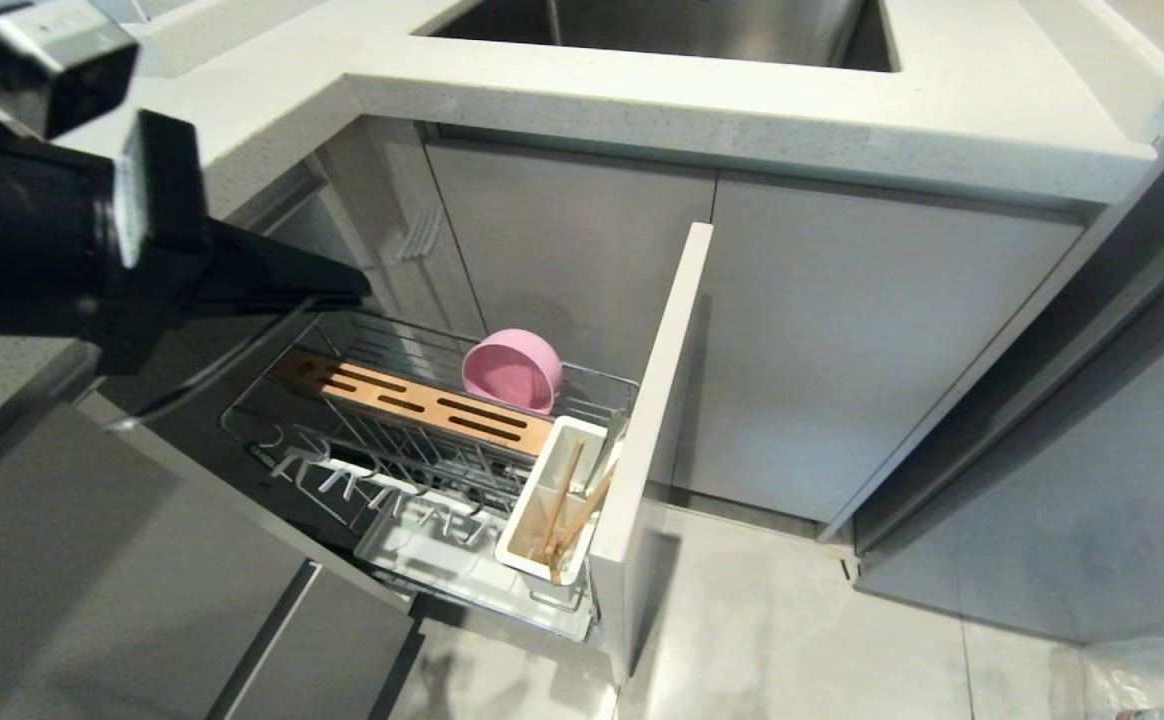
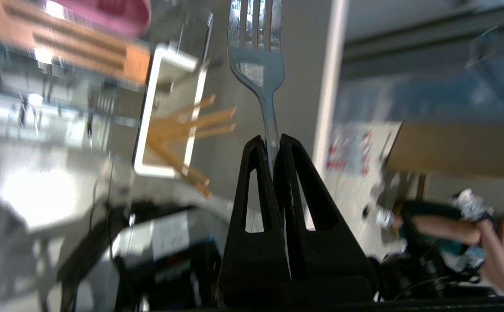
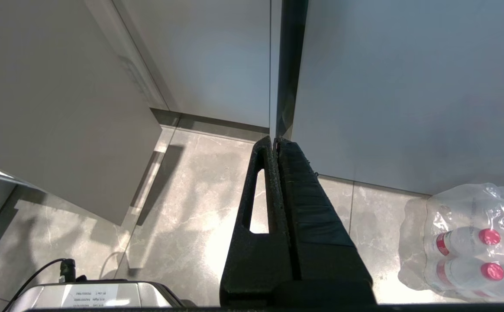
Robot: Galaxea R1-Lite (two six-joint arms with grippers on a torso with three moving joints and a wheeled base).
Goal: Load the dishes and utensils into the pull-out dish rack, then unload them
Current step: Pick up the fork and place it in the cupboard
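left tool [image 2: 273, 141] pinching fork [image 2: 256, 60] above rack [image 1: 422, 400] | bowl [image 1: 512, 370] behind wooden strip | chopsticks [image 1: 567, 515] in caddy [image 1: 532, 500] | right tool [image 3: 276, 141] pressed together over floor

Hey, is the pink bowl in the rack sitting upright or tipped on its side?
Tipped on its side. The pink bowl leans in the rack, behind the wooden strip, showing its open inside.

We see even, bright light from overhead, with glare patches on the floor tiles [image 3: 217, 234]. Motion blur smears our left wrist view; only the fork [image 2: 257, 65] stays fairly sharp. Soft shadows darken beneath the countertop [image 1: 742, 110].
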